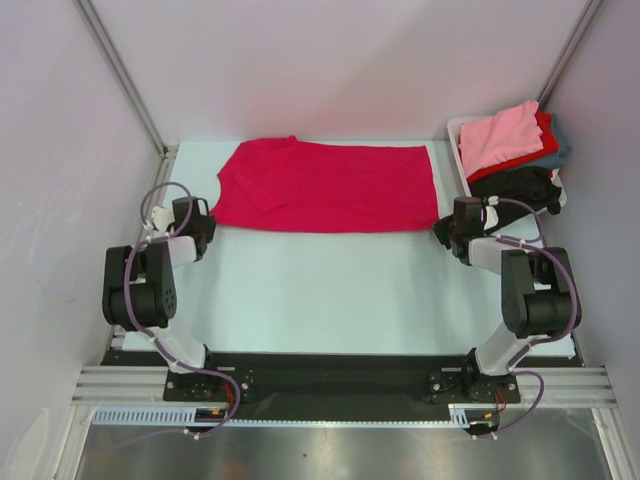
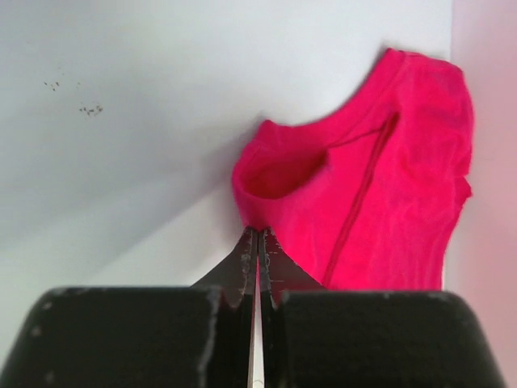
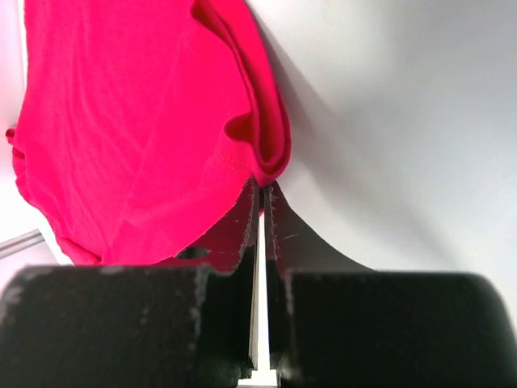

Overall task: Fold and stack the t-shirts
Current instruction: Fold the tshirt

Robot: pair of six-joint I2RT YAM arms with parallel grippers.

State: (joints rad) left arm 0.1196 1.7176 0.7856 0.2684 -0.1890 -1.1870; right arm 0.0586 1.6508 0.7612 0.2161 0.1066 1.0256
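The crimson-magenta t-shirt (image 1: 330,185) lies folded lengthwise in a long band across the far side of the table. My left gripper (image 1: 210,226) is shut on its near left corner; in the left wrist view the fingertips (image 2: 258,233) pinch the cloth (image 2: 380,194) by the neck opening. My right gripper (image 1: 443,232) is shut on the near right corner; in the right wrist view the tips (image 3: 263,186) pinch a folded edge of the cloth (image 3: 129,121). Both corners sit low at the table.
A white bin (image 1: 455,130) at the back right holds a pile of t-shirts: light pink (image 1: 500,135) on top, red (image 1: 545,128), grey-teal (image 1: 562,140) and black (image 1: 515,185). White walls and metal posts close in the table (image 1: 320,290).
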